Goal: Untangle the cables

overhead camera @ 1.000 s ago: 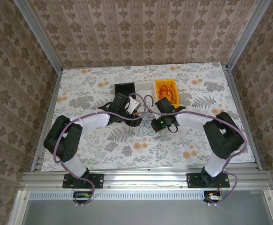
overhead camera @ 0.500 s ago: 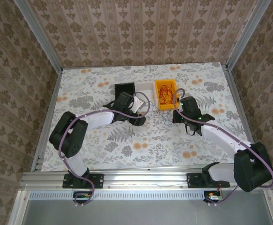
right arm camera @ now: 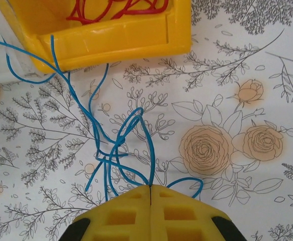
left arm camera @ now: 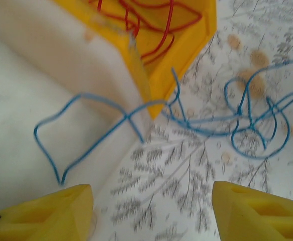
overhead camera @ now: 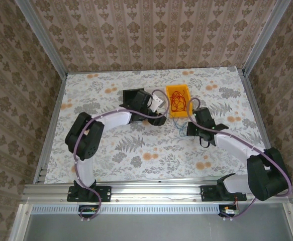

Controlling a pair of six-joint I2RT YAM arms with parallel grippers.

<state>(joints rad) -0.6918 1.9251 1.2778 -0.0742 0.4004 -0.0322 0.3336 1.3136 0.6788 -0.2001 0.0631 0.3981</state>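
A thin blue cable [right arm camera: 118, 140] lies in loose, knotted loops on the floral table in front of the yellow bin [right arm camera: 111, 35]. My right gripper [right arm camera: 150, 187] is shut on one strand of it. In the left wrist view the same blue cable [left arm camera: 126, 118] runs from inside the white bin [left arm camera: 30, 75], over its wall, to a tangle on the table at the right. My left gripper [left arm camera: 151, 211] hovers open above that bin's corner, holding nothing. Red cables [left arm camera: 154, 30] lie bunched in the yellow bin [left arm camera: 191, 45]. From above, the left gripper [overhead camera: 160, 116] and right gripper [overhead camera: 189, 128] flank the blue cable [overhead camera: 179, 131].
Three bins stand in a row at the back of the table: a black bin [overhead camera: 133, 94], the white bin [overhead camera: 162, 92] partly under my left arm, and the yellow bin [overhead camera: 178, 100]. Metal frame rails [overhead camera: 53, 120] border the table.
My right gripper has swung from the table's middle out to the right, drawing the blue cable with it. My left gripper has moved back and right, up to the white bin.
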